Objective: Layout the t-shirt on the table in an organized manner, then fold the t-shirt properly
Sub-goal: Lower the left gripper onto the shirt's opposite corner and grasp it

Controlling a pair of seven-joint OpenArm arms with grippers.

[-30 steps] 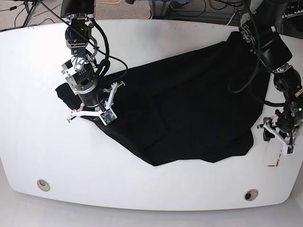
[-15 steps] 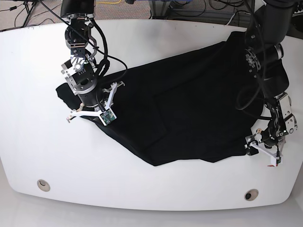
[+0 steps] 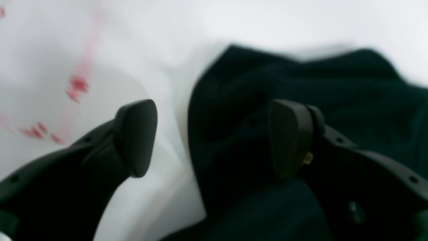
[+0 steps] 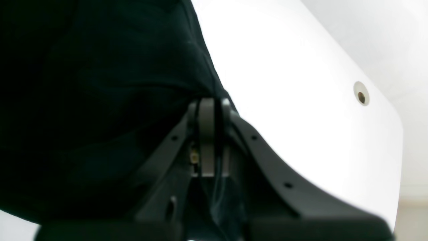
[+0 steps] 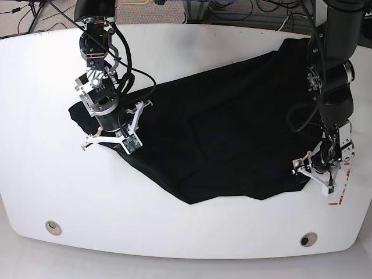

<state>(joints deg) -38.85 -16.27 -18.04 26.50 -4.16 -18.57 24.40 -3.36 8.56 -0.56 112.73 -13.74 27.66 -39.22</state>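
Two round grommet holes sit near the front edge of the table [image 5: 35, 174], one at the left [image 5: 53, 227] and one at the right [image 5: 308, 239]; cables and dark gear crowd the floor beyond the far edge. One black t-shirt [image 5: 232, 139] lies rumpled across the middle, spreading from a bunched sleeve at the left to a raised corner near the far right edge, its lower hem ending in a point toward the front. Nothing else rests on the white top except short red tape marks [image 5: 340, 195] at the right edge.

At the left of the base view, the right gripper [image 5: 110, 138] holds up the shirt's left end; its wrist view shows the jaws closed tight together with black cloth pinched between them. At the right, the left gripper [image 5: 314, 174] hangs low over the shirt's right hem corner. Its wrist view shows the jaws spread wide, one fingertip [image 3: 135, 137] over bare table, the other [image 3: 289, 137] over the cloth, the hem's edge between them and nothing gripped.
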